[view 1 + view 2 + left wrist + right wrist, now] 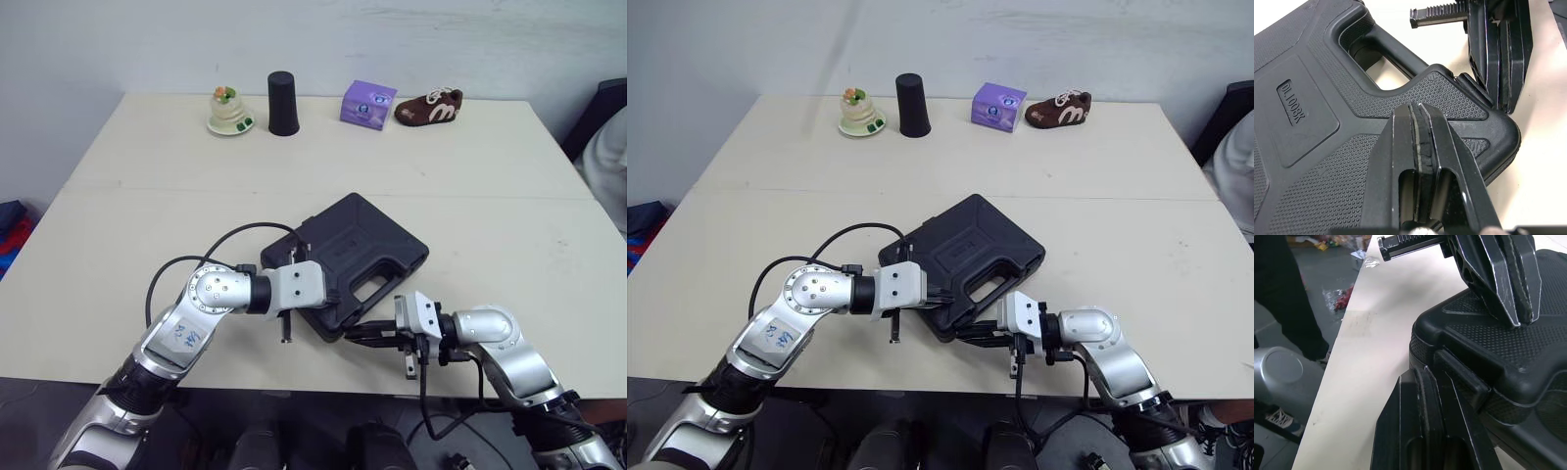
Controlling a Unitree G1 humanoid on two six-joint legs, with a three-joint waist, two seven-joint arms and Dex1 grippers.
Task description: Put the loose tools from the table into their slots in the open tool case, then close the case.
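The black tool case lies closed on the table, handle toward me. My left gripper is shut, with its tips resting on the textured lid near the case's front corner. My right gripper is also shut. Its tips touch the case's front edge beside a latch. In the eye views the left gripper comes from the left. The right gripper meets the same corner from the right, very close to the left one. I see no loose tools on the table.
Along the table's far edge stand a small dessert on a plate, a black cup, a purple box and a brown shoe. A person's white sleeve shows at the right edge. The table's front edge lies just behind my grippers.
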